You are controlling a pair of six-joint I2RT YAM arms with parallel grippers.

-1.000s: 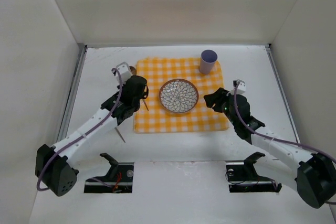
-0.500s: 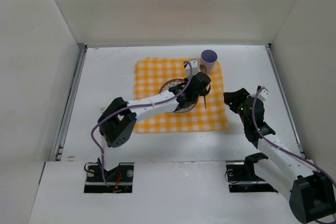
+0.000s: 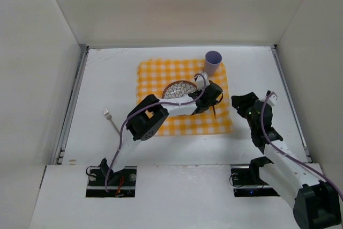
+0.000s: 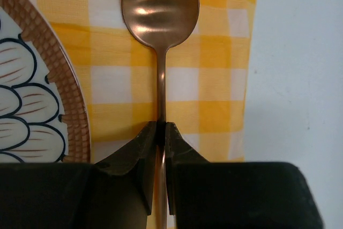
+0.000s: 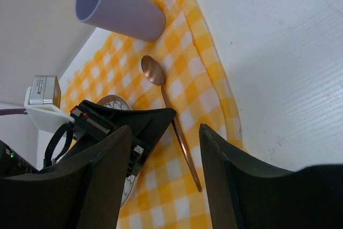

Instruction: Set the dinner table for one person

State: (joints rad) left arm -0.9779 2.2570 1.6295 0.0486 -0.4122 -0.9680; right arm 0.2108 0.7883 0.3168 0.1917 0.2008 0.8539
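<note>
Desk (image 3: 107,73) fills the enclosure floor and carries the cloth (image 3: 155,73) at centre-back. On the cloth: plate (image 3: 177,87), with cup (image 3: 213,63) at the far right corner. Left gripper (image 4: 159,132) is clamped on the spoon (image 4: 160,20) handle, just right of the plate. Right gripper (image 5: 163,132) is about half open and empty. Fork (image 3: 111,122) lies on the bare desk, left.

Spoon (image 4: 159,14) on cloth (image 4: 217,60), right of plate (image 4: 29,105)

Dinner table (image 3: 107,79), wide flat matte white top, level, spanning view btwn white walls (image 3: 32,52)
</note>
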